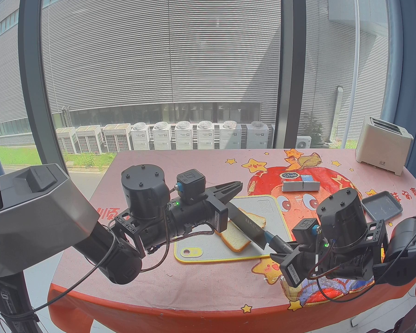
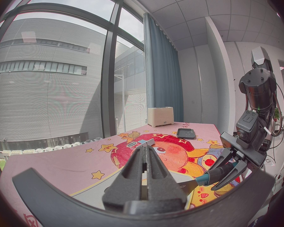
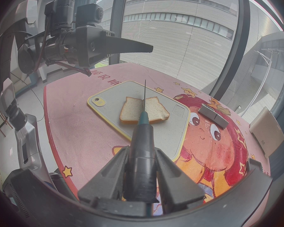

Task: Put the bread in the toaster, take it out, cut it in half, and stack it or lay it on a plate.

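We saw the right gripper (image 1: 284, 251) closed tight around the dark handle of the knife (image 1: 247, 225), its 2 fingers pressed to either side of the handle. The blade reached out over the middle of the bread (image 1: 235, 240), 1 slice lying flat on the grey, yellow-edged cutting board (image 1: 269, 209). From the right wrist view the blade stood edge-on across the slice's centre, but we could not tell how deep it sat.

The left gripper (image 1: 235, 188) hung high over the board's far edge, beyond the bread, its fingers pressed together with nothing between them.

The toaster (image 1: 383, 145) stood at the table's (image 1: 185, 163) far right corner, well apart from the board. A dark plate (image 1: 382, 205) lay between the 2, and a small grey block (image 1: 300, 185) sat just beyond the board.
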{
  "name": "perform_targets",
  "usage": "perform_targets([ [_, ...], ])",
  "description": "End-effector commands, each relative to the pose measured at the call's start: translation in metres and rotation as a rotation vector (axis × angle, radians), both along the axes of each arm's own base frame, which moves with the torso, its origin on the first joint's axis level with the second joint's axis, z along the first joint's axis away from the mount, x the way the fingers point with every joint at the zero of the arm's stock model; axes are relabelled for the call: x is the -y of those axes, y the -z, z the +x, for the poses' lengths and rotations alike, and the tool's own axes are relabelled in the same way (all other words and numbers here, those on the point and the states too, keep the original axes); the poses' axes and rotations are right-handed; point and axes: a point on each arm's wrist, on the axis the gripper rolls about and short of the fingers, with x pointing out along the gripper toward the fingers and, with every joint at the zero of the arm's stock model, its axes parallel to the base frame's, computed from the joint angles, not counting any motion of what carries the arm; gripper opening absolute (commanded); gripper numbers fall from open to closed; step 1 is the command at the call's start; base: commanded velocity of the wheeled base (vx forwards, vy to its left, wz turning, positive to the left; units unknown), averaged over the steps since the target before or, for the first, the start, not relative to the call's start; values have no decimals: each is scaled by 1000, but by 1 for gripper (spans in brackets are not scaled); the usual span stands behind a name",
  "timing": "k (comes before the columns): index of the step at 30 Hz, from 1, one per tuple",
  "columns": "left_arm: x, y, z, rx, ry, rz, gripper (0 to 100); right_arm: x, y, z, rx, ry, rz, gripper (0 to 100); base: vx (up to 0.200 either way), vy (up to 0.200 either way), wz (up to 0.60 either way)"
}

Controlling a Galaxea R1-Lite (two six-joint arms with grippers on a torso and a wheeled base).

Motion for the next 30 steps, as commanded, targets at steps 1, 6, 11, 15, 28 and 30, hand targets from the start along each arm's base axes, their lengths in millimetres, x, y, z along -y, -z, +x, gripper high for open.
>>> perform_targets([
  [1, 0, 2, 0, -4, 0, 3, 0, -2, 2, 0, -4, -6, -4, 0, 0, 0, 0],
  [6, 0, 2, 0, -5, 0, 4, 0, -3, 2, -2, -5, -15, -7, 0, 0, 0, 0],
  [11, 0, 3, 0, -9, 0, 7, 0, -2, 1, -2, -3, -14, -4, 0, 0, 0, 0],
  [15, 0, 3, 0, -8, 0, 6, 0, 0, 1, 0, -1, -1, -4, 0, 0, 0, 0],
  [28, 0, 4, -1, -11, 2, 9, 0, 6, -1, 4, 6, 28, -6, 0, 0, 0, 0],
  [30, 0, 4, -1, -11, 0, 9, 0, 6, -1, 4, 8, 26, -5, 0, 0, 0, 0],
])
